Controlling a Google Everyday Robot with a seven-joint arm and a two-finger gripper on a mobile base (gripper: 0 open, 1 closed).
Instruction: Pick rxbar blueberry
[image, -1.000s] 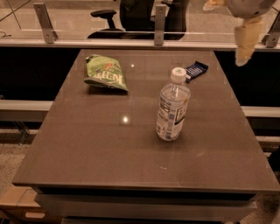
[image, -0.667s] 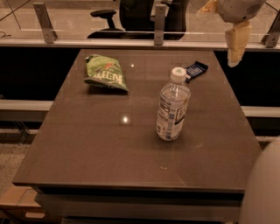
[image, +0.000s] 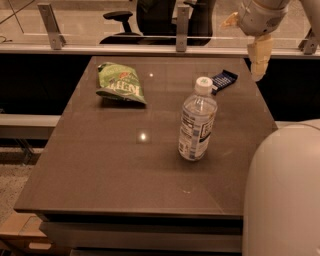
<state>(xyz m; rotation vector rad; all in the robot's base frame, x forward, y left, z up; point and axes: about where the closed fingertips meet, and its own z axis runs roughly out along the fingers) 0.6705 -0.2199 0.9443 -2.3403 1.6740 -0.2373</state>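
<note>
One small dark navy rxbar blueberry (image: 224, 80) lies flat on the far right part of the brown table (image: 100, 165), close to the right edge. From this view it sits just behind the white cap of an upright clear water bottle (image: 197, 125); the two do not touch. A crinkled green chip bag (image: 120, 82) rests well apart on the far left side.

Above and just to the right of the bar, beyond the table's edge, the robot's gripper (image: 258, 70) hangs pointing down, pale cream against the dark background. It touches nothing and carries nothing. Whether it is open or closed cannot be told from here.

Over the last second the gripper has slid across from the far right of the view and dropped a little, so it now sits much nearer the bar. A large pale rounded part of the robot's body (image: 285, 195) has also swung into the lower right corner. The bar, bottle and bag have not moved.

This reads as the approach stage: the arm is closing in but has not yet reached the bar. The bottle standing well in front of the bar leaves room for a clean descent.
</note>
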